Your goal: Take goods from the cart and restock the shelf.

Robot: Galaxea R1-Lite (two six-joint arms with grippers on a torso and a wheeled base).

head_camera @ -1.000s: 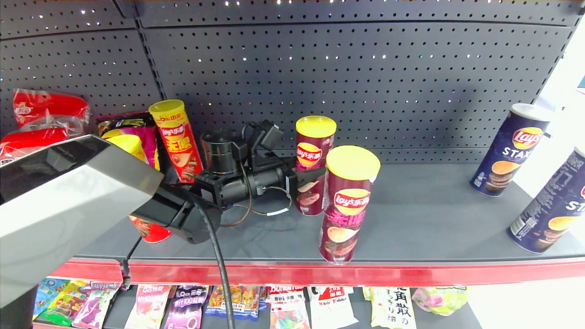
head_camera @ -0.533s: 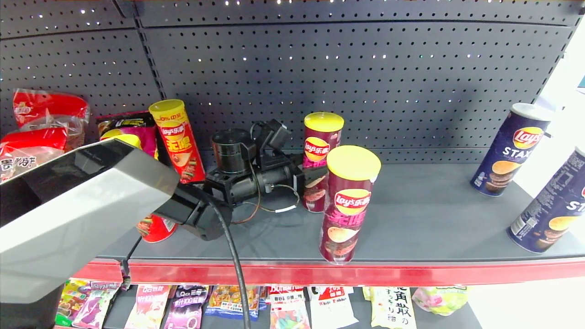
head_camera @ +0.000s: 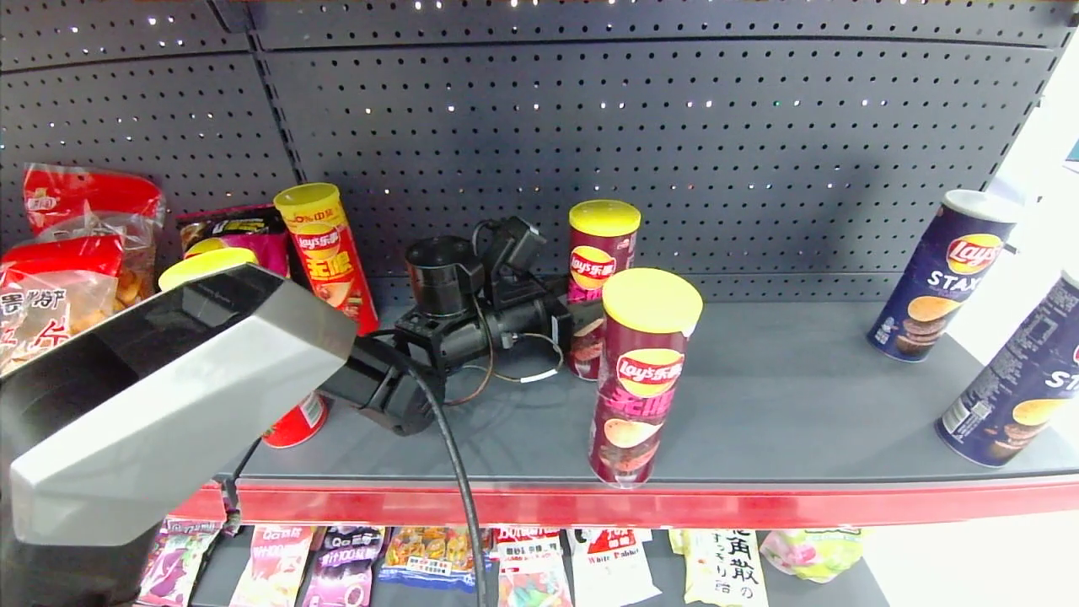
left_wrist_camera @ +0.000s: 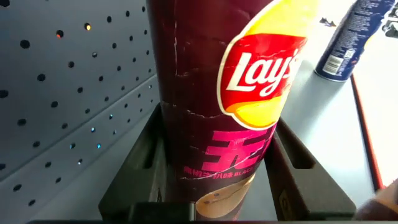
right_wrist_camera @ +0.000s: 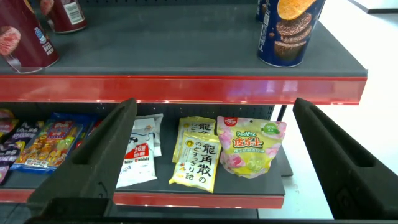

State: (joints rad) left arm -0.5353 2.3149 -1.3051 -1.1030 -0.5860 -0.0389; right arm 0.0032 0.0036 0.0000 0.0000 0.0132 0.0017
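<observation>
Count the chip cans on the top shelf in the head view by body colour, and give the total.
Maroon cans: 2
Red cans: 2
Blue cans: 2
Total: 6

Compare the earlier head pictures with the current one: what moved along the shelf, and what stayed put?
The left gripper, shut on the rear maroon can, carried it rightward and deeper toward the pegboard. The front maroon can, the blue cans and the yellow-lidded red can stayed put.
</observation>
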